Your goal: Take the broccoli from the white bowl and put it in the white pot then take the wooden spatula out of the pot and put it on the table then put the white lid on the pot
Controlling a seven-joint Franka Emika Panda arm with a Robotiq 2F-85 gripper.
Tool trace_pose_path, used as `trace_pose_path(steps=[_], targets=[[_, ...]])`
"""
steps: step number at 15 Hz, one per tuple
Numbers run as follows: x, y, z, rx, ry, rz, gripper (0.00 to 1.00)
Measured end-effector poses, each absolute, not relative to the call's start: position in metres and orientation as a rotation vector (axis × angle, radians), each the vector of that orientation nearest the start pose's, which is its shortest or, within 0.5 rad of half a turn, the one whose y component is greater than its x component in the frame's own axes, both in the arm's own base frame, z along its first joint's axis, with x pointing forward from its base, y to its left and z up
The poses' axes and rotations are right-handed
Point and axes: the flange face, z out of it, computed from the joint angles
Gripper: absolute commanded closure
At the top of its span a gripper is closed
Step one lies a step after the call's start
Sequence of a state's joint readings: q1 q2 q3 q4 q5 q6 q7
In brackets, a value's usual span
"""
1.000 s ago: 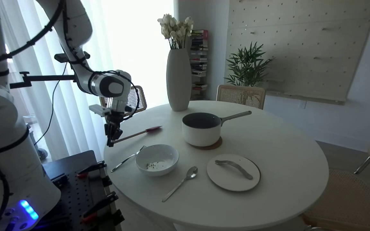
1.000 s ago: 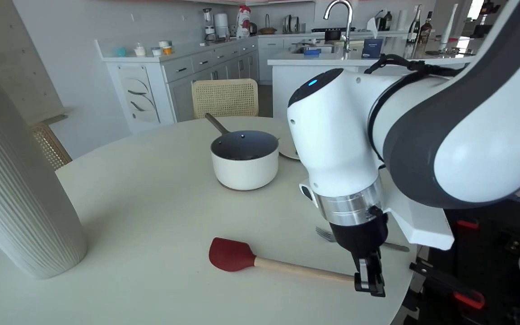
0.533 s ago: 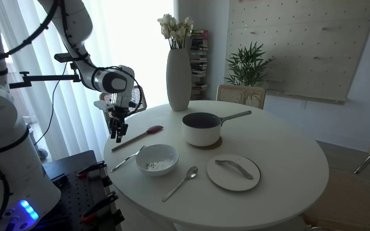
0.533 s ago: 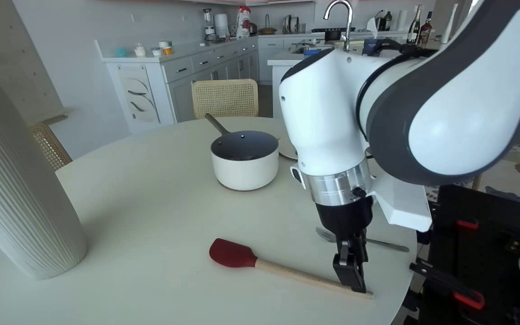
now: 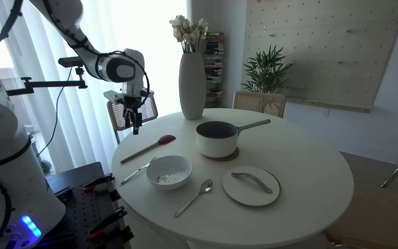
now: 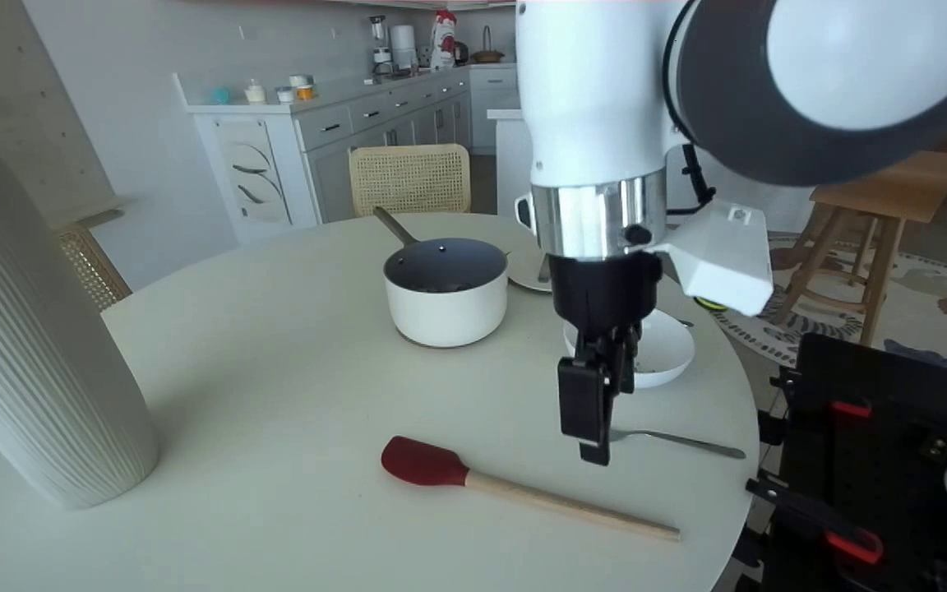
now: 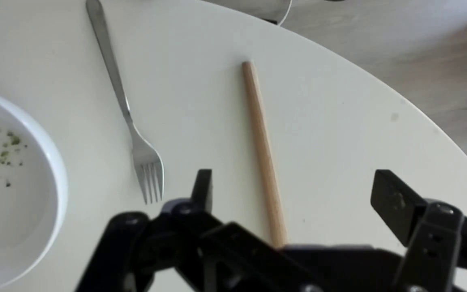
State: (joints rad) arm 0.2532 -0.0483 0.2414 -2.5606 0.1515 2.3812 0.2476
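Empty hand (image 7: 292, 182) gaping over the wooden spatula (image 6: 531, 494);
likely next, the white lid (image 5: 245, 191) lies over there past the white bowl (image 5: 181, 169); its handle (image 5: 253, 178) points roughly the hand's way

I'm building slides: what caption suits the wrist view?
Open claw above a table, a fork lying between the wooden spatula and the white bowl dotted with green crumbs.

Bright curtains (image 5: 90, 116), woven chairs (image 5: 259, 103)
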Motion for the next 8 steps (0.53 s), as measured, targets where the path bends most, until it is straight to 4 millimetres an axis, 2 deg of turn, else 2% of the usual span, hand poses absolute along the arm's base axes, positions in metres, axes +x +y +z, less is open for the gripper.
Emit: trace_pose_path(steps=[4, 8], targets=[[0.393, 0.184, 0.324, -3.085, 0.035, 0.054, 0.00], [0.394, 0.150, 0.349, -3.055, 0.348, -0.035, 0.00]])
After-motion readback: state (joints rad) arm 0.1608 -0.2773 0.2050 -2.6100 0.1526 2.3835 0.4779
